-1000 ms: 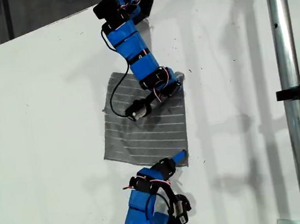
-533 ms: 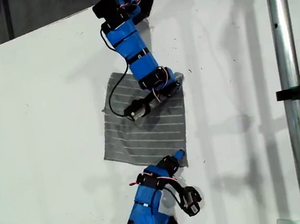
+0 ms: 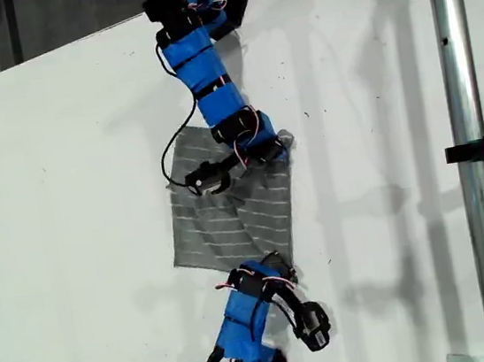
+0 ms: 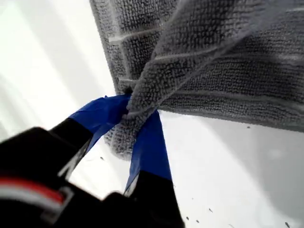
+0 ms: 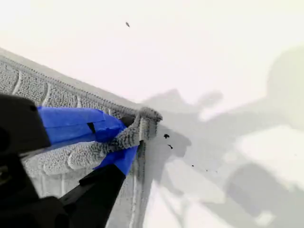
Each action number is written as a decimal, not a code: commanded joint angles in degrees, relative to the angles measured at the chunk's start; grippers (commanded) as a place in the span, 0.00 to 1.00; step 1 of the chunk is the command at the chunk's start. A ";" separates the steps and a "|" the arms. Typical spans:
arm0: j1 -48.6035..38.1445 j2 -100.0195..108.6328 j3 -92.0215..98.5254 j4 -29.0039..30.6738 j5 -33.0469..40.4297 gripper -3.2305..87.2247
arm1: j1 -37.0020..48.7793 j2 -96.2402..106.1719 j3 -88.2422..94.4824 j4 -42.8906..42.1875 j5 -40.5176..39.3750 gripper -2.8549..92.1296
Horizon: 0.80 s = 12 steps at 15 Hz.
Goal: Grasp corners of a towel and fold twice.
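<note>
- A white table (image 3: 62,169) is seen from above, with two blue robot arms reaching onto it, one from the exterior view's top and one from its bottom.
- The towel (image 3: 229,218), grey with thin pale stripes, lies on the table between the two arms. Most of it is flat, with slanting wrinkles running through the part nearest the grippers.
- My first gripper (image 3: 275,261) is on the arm entering from the exterior view's bottom. In its own wrist view, my first gripper (image 4: 137,111) has its blue jaws clamped on one of the corners (image 4: 121,140). The rest of the towel (image 4: 228,71) spreads out beyond the fingertips, and a ridge of lifted cloth rises from the pinch.
- My second gripper (image 3: 275,147) is on the arm entering from the exterior view's top. In its wrist view, my second gripper (image 5: 135,135) is closed on another corner (image 5: 149,116). A small tuft of cloth sticks out just past the tips. The towel (image 5: 28,85) trails back beside and under the jaws, and bare table lies ahead of them.
- The two held corners are on the same edge of the towel, the one toward the exterior view's right.
- A metal pole (image 3: 471,160) stands well beyond both grippers, at the exterior view's right.
</note>
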 commanded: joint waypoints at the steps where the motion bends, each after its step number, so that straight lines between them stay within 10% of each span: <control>1: 2.37 8.88 -6.24 5.27 3.87 0.00 | -4.04 7.29 -4.75 -0.35 -2.90 0.03; 6: 1.85 17.67 -3.78 5.10 8.35 0.00 | -7.12 9.84 -7.21 -3.96 -8.88 0.03; 12: -32.96 28.56 6.15 -2.55 23.82 0.00 | 18.72 25.22 9.58 10.90 -12.74 0.03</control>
